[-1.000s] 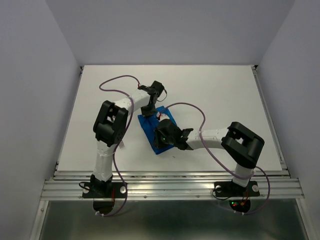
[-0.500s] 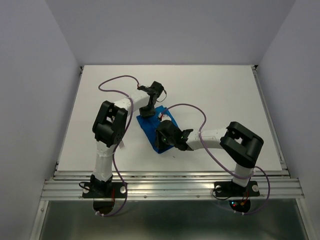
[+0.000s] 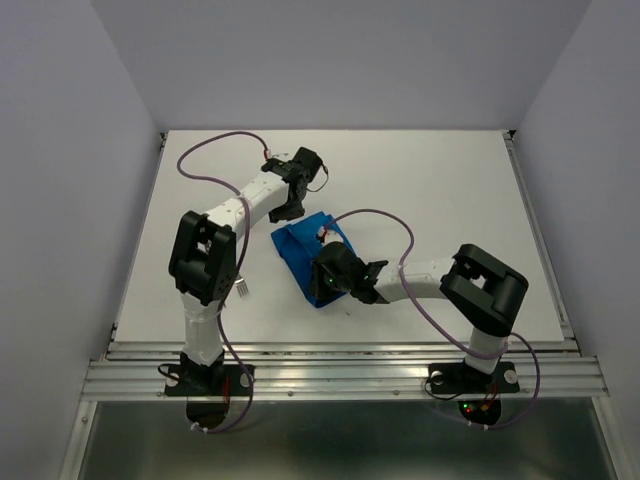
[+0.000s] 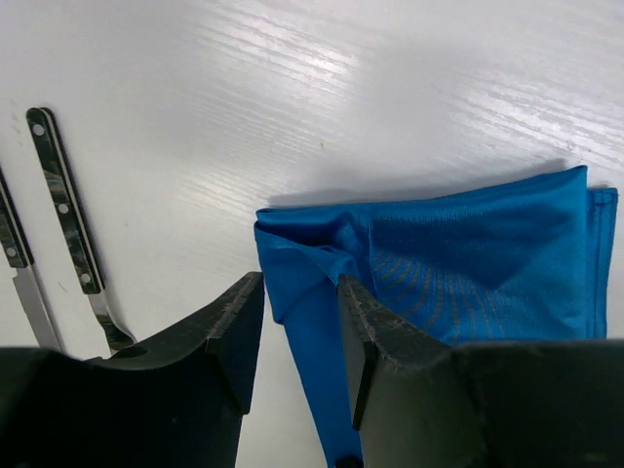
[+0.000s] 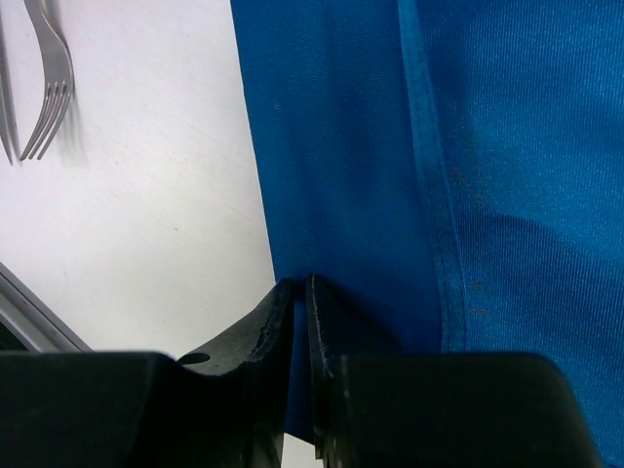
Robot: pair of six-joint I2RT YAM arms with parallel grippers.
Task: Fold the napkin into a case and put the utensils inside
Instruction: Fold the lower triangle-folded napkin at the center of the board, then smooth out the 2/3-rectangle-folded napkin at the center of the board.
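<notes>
The bright blue napkin lies folded into a narrow strip mid-table, its far end loose and creased. My left gripper hovers just beyond that far end, open, with the cloth's corner showing between the fingers but not pinched. My right gripper is shut on the napkin's near edge, with a thin fold of cloth clamped between the fingers. The utensils lie on the table left of the napkin: two black riveted handles, fork tines, and a small glint beside the left arm.
The white table ends at a metal rail along the near side. Purple cables loop over both arms. The left arm's elbow stands close to the utensils.
My left gripper has opened, let go of the napkin's far end, and drawn back up and to the far left. The right gripper stays clamped in place.
</notes>
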